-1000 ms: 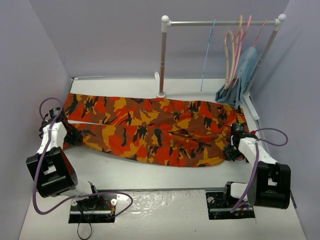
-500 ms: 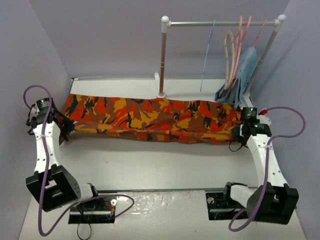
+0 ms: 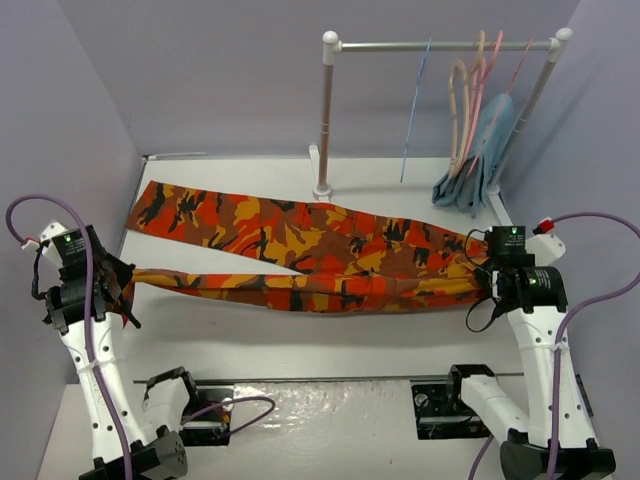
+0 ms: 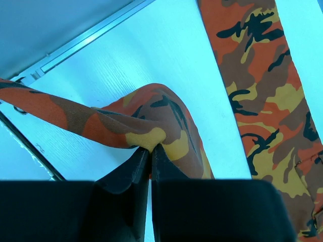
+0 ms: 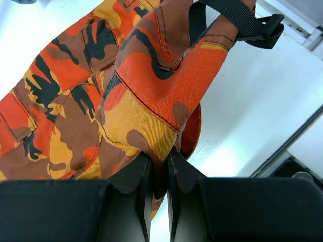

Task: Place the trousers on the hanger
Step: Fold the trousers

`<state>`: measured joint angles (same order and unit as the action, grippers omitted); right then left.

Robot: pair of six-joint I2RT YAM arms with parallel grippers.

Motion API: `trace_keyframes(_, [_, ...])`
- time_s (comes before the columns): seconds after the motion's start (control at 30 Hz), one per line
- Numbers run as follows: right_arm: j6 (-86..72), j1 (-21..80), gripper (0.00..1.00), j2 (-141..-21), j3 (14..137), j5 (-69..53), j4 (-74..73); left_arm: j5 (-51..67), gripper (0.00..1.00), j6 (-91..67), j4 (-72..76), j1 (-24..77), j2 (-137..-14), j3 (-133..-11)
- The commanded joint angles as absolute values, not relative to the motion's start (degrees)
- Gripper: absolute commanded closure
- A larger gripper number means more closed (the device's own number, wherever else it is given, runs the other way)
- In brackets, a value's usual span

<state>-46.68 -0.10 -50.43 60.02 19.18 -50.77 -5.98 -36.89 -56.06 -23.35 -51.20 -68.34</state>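
Top external shows left jaws and right jaws clamped on orange-camouflage trousers (image 3: 330,245) stretched between them.

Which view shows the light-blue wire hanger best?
Top external: only there does the hanger appear, hanging from the rail. Both wrist views show just the trousers and tabletop, no hanger.

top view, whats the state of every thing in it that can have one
trousers: pinched at both ends, near leg lifted, far leg flat on the table
left gripper: shut on a trouser leg
right gripper: shut on the waistband
hanger: bare, hanging on the rail
teal cloth: hanging at the rail's right end
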Motion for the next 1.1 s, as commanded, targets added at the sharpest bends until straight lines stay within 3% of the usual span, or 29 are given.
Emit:
trace_keyframes(0.0, [-44.50,-0.52,1.00,-52.51,60.22,30.25,-49.36,-12.42,1.00,-32.28,-50.24,-23.56,-55.99,-69.07])
trace_keyframes(0.47, [-35.32,-6.59,1.00,-73.98,67.18,25.29,-36.26,-8.76,1.00,-27.55,-46.42,-20.11,-87.34,-91.02])
trace_keyframes(1.07, [-36.74,-6.88,1.00,-91.16,81.33,28.56,-34.54,-9.93,1.00,-26.48,-48.63,-14.50,-111.63,-115.85])
